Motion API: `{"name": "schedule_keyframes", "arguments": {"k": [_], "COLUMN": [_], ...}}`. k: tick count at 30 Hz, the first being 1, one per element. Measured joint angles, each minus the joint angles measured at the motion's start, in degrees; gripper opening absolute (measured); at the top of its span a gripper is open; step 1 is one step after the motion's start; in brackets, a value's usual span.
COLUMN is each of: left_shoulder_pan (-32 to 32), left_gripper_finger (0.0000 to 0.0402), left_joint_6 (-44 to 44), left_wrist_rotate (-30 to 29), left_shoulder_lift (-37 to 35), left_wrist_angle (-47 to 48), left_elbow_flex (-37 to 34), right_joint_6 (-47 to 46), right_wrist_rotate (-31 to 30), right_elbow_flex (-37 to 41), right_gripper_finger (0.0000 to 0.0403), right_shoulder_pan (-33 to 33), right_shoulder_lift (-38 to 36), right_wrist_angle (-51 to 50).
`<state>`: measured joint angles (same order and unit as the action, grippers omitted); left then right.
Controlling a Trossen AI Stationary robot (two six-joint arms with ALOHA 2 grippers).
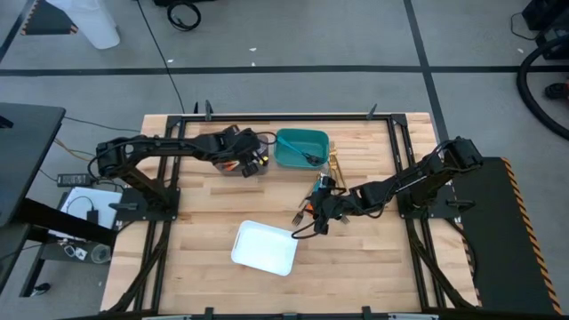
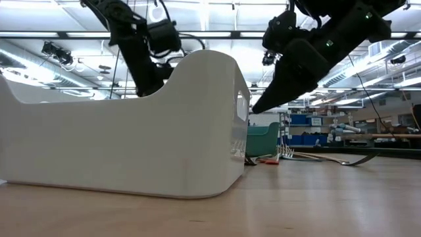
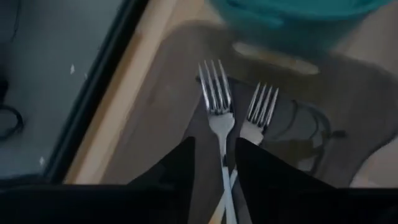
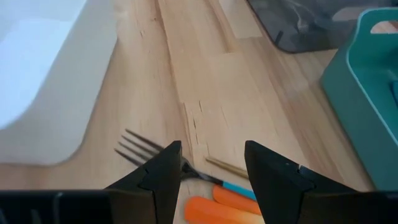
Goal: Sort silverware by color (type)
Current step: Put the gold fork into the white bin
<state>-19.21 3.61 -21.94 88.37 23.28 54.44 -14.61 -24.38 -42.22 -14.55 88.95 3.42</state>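
Note:
My left gripper (image 1: 258, 160) hangs open over the grey bin (image 1: 238, 166). In the left wrist view, two forks (image 3: 217, 99) lie on the bin floor, and their handles run between the fingers of that gripper (image 3: 214, 142). My right gripper (image 1: 318, 213) is open and points down above the table, between the white tray and the gold pieces. Its fingers (image 4: 211, 146) stand on either side of a fork (image 4: 146, 149) with a teal-blue handle (image 4: 239, 188). The fork lies flat on the wood beside orange handles (image 4: 217, 208). Gold pieces (image 1: 336, 167) lie by the teal bin.
The teal bin (image 1: 300, 147) stands next to the grey one near the far edge and holds a dark piece. The white tray (image 1: 264, 247) sits toward the near edge, and in the low view its wall (image 2: 131, 131) hides much of the table. Bare wood lies on both sides of the tray.

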Motion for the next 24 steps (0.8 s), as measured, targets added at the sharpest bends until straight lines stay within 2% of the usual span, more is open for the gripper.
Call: {"name": "schedule_keyframes", "arguments": {"k": [6,15,20,24], "left_shoulder_pan": [4.44,10.4,12.72,14.15], "left_gripper_finger": [0.0125,0.0125,0.0125,0.0125], "left_joint_6": [3.42,1.56,-0.34,-1.45], "left_wrist_rotate": [4.31,4.35,4.26,4.2], "left_shoulder_lift": [-0.08,-0.08,-0.08,-0.08], "left_wrist_angle": [-3.25,-2.61,0.03,1.51], "left_elbow_flex": [0.18,0.19,0.17,0.15], "right_joint_6": [-0.09,4.41,-1.37,-6.36], "right_wrist_rotate": [0.47,10.42,10.95,11.52], "right_elbow_flex": [-0.01,-0.2,-3.62,-4.63], "right_gripper_finger": [0.0187,0.0187,0.0187,0.0187], "right_shoulder_pan": [0.56,3.93,6.3,6.66], "right_shoulder_lift": [0.0,0.02,0.04,0.04], "right_wrist_angle": [-4.71,-10.92,-22.9,-28.54]}}
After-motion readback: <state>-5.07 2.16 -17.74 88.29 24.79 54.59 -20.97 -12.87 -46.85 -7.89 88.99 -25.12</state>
